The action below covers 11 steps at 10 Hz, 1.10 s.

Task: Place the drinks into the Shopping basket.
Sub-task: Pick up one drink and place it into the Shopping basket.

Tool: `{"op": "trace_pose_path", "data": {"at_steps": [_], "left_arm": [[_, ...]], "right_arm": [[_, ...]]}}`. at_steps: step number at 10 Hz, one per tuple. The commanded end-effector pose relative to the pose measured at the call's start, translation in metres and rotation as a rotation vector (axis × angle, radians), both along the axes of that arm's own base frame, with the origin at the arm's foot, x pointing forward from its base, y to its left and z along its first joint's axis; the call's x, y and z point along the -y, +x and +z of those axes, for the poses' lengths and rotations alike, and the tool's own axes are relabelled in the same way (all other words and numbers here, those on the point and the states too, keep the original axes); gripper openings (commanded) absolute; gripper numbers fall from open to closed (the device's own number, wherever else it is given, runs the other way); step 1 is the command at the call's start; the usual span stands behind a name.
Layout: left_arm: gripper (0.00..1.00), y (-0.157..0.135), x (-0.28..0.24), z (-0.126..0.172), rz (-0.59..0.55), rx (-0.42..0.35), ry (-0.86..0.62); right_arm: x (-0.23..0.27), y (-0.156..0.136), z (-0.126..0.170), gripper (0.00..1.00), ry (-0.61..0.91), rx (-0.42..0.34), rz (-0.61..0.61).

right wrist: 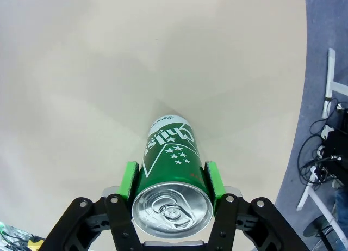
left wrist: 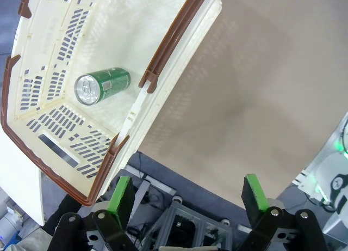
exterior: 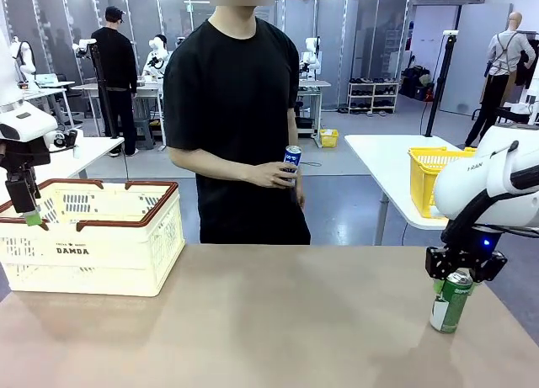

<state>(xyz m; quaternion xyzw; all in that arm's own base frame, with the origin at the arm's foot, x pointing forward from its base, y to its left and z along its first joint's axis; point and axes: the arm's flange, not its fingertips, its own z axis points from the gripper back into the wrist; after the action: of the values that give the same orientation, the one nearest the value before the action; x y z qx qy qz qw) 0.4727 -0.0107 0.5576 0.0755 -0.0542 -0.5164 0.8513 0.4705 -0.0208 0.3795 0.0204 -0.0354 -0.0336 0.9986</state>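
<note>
Near the right edge of the table (exterior: 253, 321): right gripper (exterior: 461, 279), clenched around a near-upright green can (exterior: 450, 305), pads (right wrist: 129, 177) pressed to both sides just below the silver top.
By the left end of the Shopping basket (exterior: 93, 266): left gripper (exterior: 32, 218), released, jaws wide apart, nothing between them.
Inside the Shopping basket: second green can (left wrist: 103, 86), lying on its side.
Far side: blue can (exterior: 291, 159), upright in a person's hand (exterior: 271, 175).
</note>
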Motion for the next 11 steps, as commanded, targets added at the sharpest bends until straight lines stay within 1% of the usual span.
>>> {"op": "trace_pose_path", "data": {"at_steps": [1, 2, 4, 5, 7, 8, 9, 11], "left_arm": [[1.0, -0.002, 0.001, 0.001, 0.017, 0.003, -0.008], [1.0, -0.002, 0.001, 0.001, 0.017, 0.003, -0.008], [1.0, -0.002, 0.001, 0.001, 0.017, 0.003, -0.008], [1.0, -0.002, 0.001, 0.001, 0.017, 0.003, -0.008], [1.0, -0.002, 0.001, 0.001, 0.017, 0.003, -0.008], [1.0, -0.002, 0.001, 0.001, 0.017, 0.003, -0.008], [1.0, -0.002, 0.001, 0.001, 0.017, 0.003, -0.008], [1.0, -0.002, 0.001, 0.001, 0.017, 0.003, -0.008]], "right_arm": [[-0.01, -0.003, 0.013, 0.2, -0.015, 0.032, -0.038], [-0.016, -0.006, 0.028, 0.2, -0.043, 0.06, -0.068], [-0.032, -0.019, 0.076, 0.2, -0.105, 0.144, -0.105], [-0.041, -0.026, 0.098, 0.2, -0.078, 0.178, -0.094], [-0.052, -0.038, 0.129, 0.2, -0.049, 0.208, -0.052], [-0.055, -0.04, 0.137, 0.2, -0.052, 0.199, -0.035], [-0.062, -0.04, 0.138, 0.2, -0.033, 0.187, 0.015], [-0.088, -0.033, 0.133, 0.2, -0.042, 0.177, 0.09]]}}
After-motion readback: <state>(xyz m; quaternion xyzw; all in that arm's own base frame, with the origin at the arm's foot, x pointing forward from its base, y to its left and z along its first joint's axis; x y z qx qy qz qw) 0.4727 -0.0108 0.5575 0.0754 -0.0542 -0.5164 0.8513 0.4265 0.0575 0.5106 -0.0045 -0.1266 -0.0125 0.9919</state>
